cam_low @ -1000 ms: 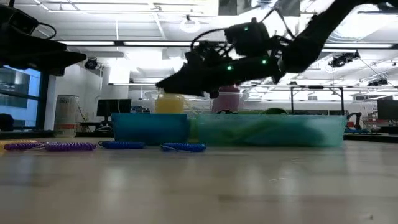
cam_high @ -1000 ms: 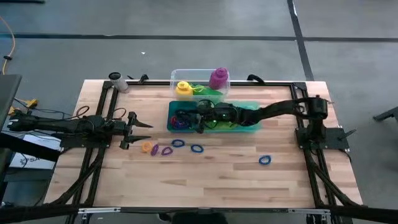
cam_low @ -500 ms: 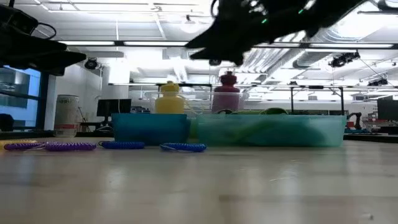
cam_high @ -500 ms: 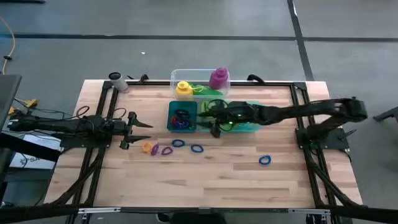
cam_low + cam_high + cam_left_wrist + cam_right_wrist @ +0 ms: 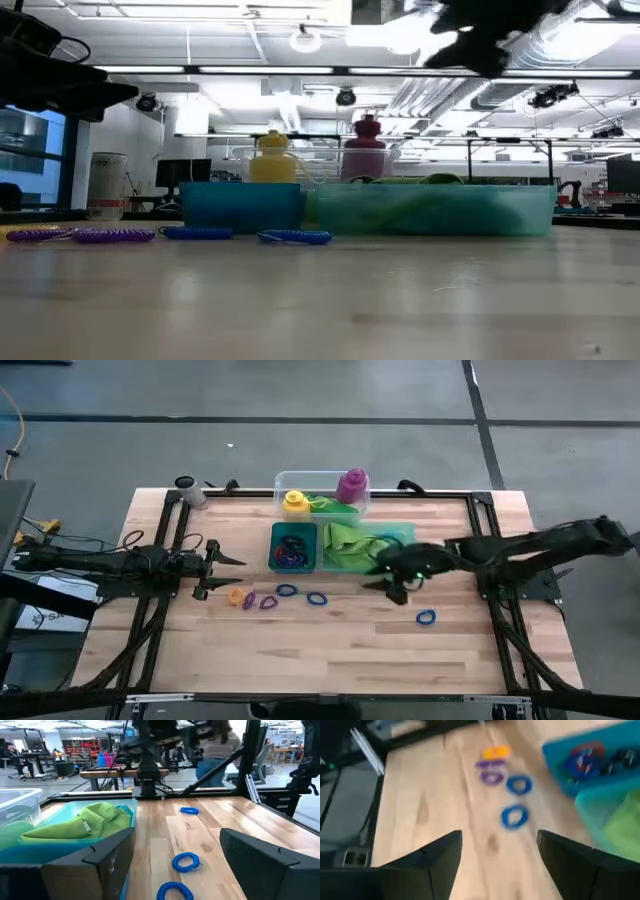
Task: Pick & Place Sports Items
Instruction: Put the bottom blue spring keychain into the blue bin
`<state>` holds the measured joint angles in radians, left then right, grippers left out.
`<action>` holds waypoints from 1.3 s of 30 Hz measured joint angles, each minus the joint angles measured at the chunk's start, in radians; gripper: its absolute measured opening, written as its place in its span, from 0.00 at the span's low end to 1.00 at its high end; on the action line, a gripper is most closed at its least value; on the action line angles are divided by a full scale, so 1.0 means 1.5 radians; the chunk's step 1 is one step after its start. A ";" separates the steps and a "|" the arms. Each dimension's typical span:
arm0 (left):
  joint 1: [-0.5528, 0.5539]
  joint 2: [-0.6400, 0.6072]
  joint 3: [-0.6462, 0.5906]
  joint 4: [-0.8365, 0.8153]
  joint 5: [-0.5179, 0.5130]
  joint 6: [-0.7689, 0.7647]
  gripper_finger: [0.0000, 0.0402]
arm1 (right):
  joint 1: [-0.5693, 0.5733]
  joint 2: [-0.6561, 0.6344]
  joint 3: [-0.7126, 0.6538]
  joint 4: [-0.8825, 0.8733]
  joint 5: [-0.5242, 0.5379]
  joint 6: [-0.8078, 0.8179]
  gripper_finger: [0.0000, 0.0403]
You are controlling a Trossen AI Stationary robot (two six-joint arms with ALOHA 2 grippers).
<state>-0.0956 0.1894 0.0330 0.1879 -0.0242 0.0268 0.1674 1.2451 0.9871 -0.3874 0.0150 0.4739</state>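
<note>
**Right arm hanging just off the tray, nothing in its fingers**

Using the teal two-part tray in the middle of the table as the reference. The right gripper is up in the air just off the tray's front edge, fingers spread apart with nothing between them; you can see bare wood through the gap in its wrist view. The left gripper sits well off to the tray's left side, jaws wide and empty too.

The tray's smaller compartment holds a bunch of tiny rings, blue, red and dark ones. The bigger compartment has the lime-green cloth piled in it.

Right behind the tray is the clear plastic tub, with the yellow bottle and purple bottle standing upright inside.

In front of the tray's left half there's a loose row of rings on the wood: an orange one, two purple ones, two blue ones. One more blue ring lies alone off the tray's front right corner, near the right gripper.
</note>
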 joint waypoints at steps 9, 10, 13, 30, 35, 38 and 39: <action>0.000 0.000 0.000 0.000 0.000 0.000 0.59 | 0.184 0.045 -0.048 -0.018 0.143 0.160 0.51; 0.000 0.000 0.000 0.000 0.000 0.000 0.59 | 0.201 0.051 -0.049 -0.029 0.145 0.178 0.51; 0.000 0.000 0.000 0.000 0.000 0.000 0.59 | 0.250 0.060 -0.049 -0.062 0.148 0.215 0.51; 0.000 0.000 0.000 0.000 0.000 0.000 0.59 | 0.388 0.065 -0.049 -0.287 0.127 0.385 0.51; 0.000 0.000 0.000 0.000 0.000 0.000 0.59 | 0.391 0.091 -0.049 -0.316 0.125 0.341 0.51; 0.000 0.000 0.000 0.000 0.000 0.000 0.59 | 0.391 0.114 -0.049 -0.306 0.123 0.326 0.51; 0.000 0.000 0.000 0.000 0.000 0.000 0.59 | 0.391 0.121 -0.049 -0.300 0.123 0.326 0.51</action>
<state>-0.0956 0.1894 0.0332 0.1879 -0.0240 0.0267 0.7540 1.4274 0.9131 -0.8379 0.1997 0.9627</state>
